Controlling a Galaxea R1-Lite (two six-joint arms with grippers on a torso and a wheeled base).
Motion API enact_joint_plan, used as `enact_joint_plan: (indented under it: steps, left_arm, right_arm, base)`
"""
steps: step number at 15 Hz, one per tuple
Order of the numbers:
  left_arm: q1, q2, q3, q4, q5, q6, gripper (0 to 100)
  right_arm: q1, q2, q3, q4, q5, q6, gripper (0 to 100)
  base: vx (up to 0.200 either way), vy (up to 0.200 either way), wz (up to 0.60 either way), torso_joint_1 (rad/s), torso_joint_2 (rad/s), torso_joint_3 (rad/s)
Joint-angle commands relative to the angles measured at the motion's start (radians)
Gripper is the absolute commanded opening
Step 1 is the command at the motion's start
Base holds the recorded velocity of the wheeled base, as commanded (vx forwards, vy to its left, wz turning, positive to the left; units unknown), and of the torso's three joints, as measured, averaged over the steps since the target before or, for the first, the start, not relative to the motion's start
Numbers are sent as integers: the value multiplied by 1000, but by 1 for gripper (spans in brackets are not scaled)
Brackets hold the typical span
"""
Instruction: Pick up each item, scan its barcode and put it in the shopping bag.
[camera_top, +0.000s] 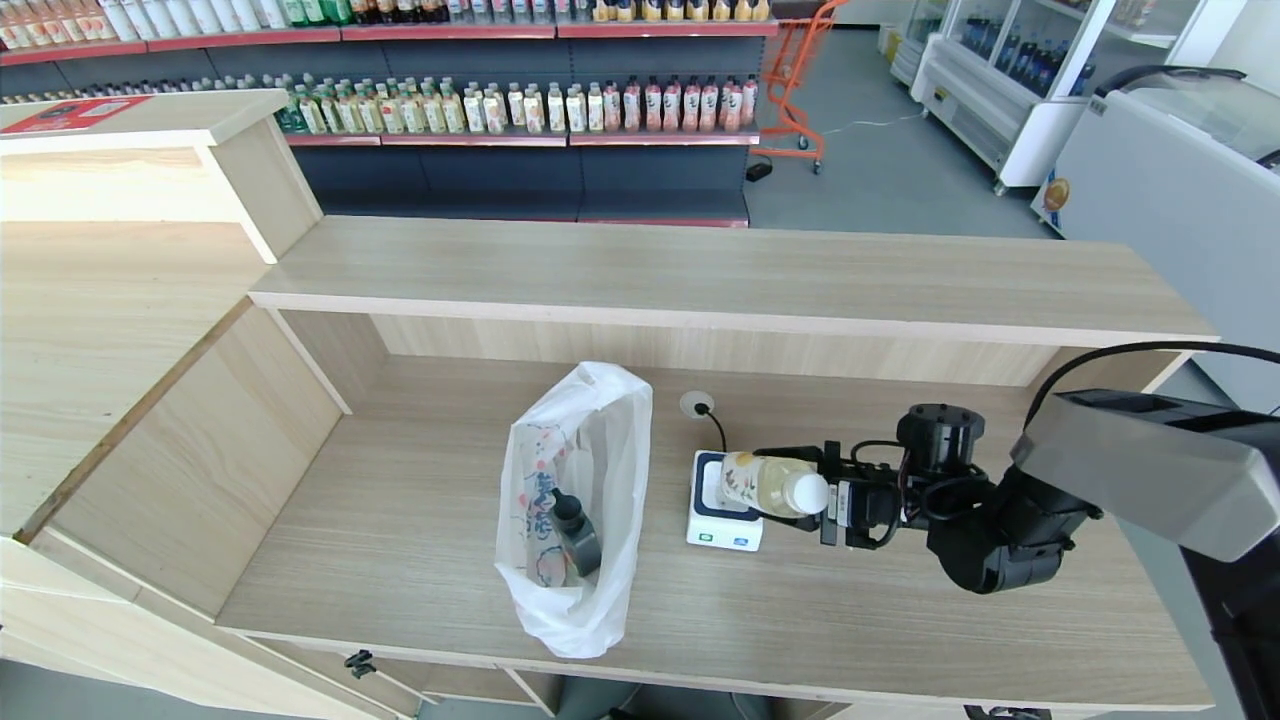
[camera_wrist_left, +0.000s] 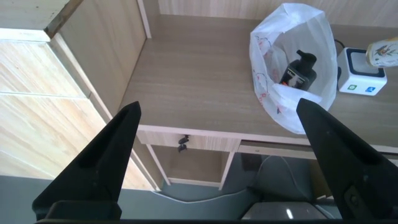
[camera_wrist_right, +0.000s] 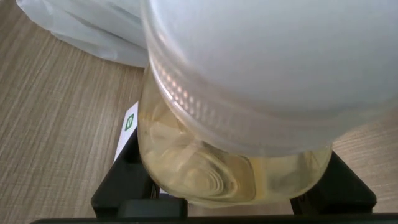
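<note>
Right gripper (camera_top: 800, 490) clamped on bottle (camera_top: 765, 483) near its cap end. Bottle lies level just above scanner (camera_top: 722, 525), label end over its top. Bag (camera_top: 610, 440) stands near scanner on counter (camera_top: 400, 520), mouth open (dark bottle (camera_top: 575, 525) inside). Left gripper (camera_wrist_left: 217, 107) spread wide, holding nothing. Judgement: bottle full, fairly heavy, smooth stiff plastic; held by the neck it may droop or slip, so a shoulder grip looks safer
</note>
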Motion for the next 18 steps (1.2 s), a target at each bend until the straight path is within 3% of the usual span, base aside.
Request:
enact_joint_plan:
  steps: [1, 9, 15, 17, 18]
  left_arm:
    - [-1, 0, 0, 0, 0, 0, 100]
    - [1, 0, 0, 0, 0, 0, 100]
    - [1, 0, 0, 0, 0, 0, 100]
    - [1, 0, 0, 0, 0, 0, 100]
    - [1, 0, 0, 0, 0, 0, 100]
  right_arm:
    - [-1, 40, -9, -9, -1, 1, 0]
    - [2, 26, -52, -7, 13, 19, 0]
    - [-36, -459, 239, -27, -40, 561, 0]
    - [-10, -583, 342, -29, -173, 745, 0]
    - [30, -638, 380, -29, -297, 877, 0]
  base:
    - [0, 0, 0, 0, 0, 0]
    - [0, 0, 0, 0, 0, 0]
    - [0, 0, 0, 0, 0, 0]
    - [0, 0, 0, 0, 0, 0]
    - [0, 0, 0, 0, 0, 0]
